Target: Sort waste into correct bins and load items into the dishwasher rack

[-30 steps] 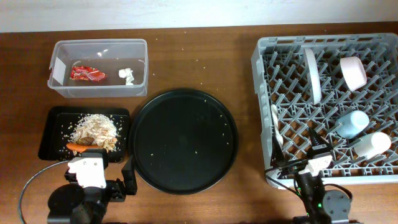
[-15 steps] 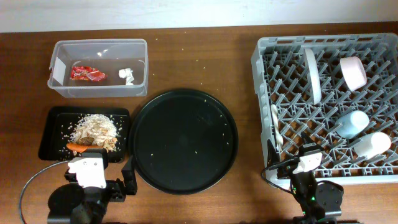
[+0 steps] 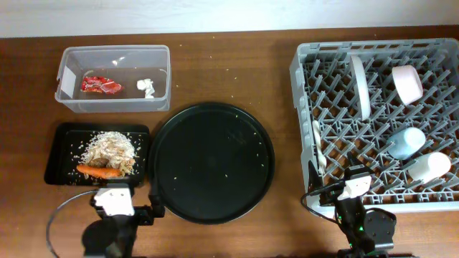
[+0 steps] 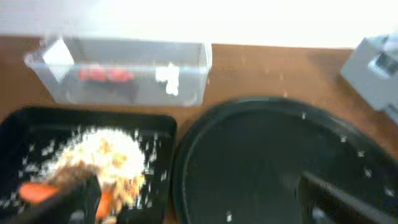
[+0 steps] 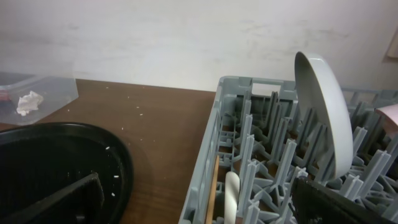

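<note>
The clear tub (image 3: 115, 49) at the back left holds the red wrapper (image 3: 100, 84) and the white tissue (image 3: 146, 87). The shallow black tray (image 3: 54, 154) holds beige food scraps (image 3: 109, 149) and the carrot piece (image 3: 100, 171). The grey rack (image 3: 301, 79) on the right holds the plate (image 3: 360, 86), bowl (image 3: 407, 82), light-blue cup (image 3: 407, 141), white cup (image 3: 428, 167) and fork (image 3: 319, 147). My left gripper (image 4: 199, 205) is open and empty at the front edge, between the black tray and the round tray. My right gripper (image 5: 205, 205) is open and empty at the rack's front left corner.
The large round black tray (image 3: 211, 161) lies in the middle with a few crumbs on it. Crumbs are scattered on the brown table. In the right wrist view the plate (image 5: 320, 106) stands upright among the pegs and the fork handle (image 5: 231, 193) lies by the rack wall.
My left arm has shifted right and toward the front edge, uncovering the whole carrot piece. My right arm moved down at the rack's front corner a second ago and has since held still.
</note>
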`<state>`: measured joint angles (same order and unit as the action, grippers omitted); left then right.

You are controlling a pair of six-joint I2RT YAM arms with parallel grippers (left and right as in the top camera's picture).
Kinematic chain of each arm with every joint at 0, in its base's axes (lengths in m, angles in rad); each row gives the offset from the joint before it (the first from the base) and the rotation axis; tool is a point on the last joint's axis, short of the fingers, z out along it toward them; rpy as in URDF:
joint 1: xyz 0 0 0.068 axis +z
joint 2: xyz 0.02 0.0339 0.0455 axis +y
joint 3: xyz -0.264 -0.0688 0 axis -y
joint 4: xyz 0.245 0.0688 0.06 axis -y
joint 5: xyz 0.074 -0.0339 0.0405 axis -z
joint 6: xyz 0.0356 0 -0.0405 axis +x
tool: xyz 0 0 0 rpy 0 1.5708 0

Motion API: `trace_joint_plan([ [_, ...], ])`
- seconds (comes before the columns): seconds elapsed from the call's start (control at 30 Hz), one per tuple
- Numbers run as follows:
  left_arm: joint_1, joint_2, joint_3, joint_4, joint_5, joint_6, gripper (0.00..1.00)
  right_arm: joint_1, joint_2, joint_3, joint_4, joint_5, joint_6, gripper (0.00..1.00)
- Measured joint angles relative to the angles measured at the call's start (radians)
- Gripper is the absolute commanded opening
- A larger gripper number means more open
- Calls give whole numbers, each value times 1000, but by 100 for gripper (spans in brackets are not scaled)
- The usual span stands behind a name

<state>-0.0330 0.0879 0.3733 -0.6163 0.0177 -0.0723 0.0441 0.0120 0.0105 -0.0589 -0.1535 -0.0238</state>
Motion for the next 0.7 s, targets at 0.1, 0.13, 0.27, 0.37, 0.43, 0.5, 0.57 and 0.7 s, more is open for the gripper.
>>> trace_joint_plan([
  [0.1, 0, -68, -215, 335, -6, 0, 99, 0, -2, 0, 0, 0, 0, 99],
  [0.13, 0, -70, -266, 449, -7, 0, 99, 0, -2, 0, -1, 0, 0, 99],
  [0.27, 0, -74, -354, 542, -7, 18, 99, 0, -2, 0, 0, 0, 1, 99],
  [0.37, 0, -74, -357, 533, -7, 27, 99, 0, -2, 0, 0, 0, 0, 99],
  [0.43, 0, -74, -357, 534, -7, 27, 99, 0, -2, 0, 0, 0, 0, 99],
  [0.5, 0, -74, -357, 534, -7, 28, 99, 0, -2, 0, 0, 0, 0, 99],
  [0.57, 0, -74, -357, 534, -7, 27, 99, 0, -2, 0, 0, 0, 1, 99],
  [0.7, 0, -74, -357, 534, -7, 28, 99, 0, -2, 0, 0, 0, 0, 99],
])
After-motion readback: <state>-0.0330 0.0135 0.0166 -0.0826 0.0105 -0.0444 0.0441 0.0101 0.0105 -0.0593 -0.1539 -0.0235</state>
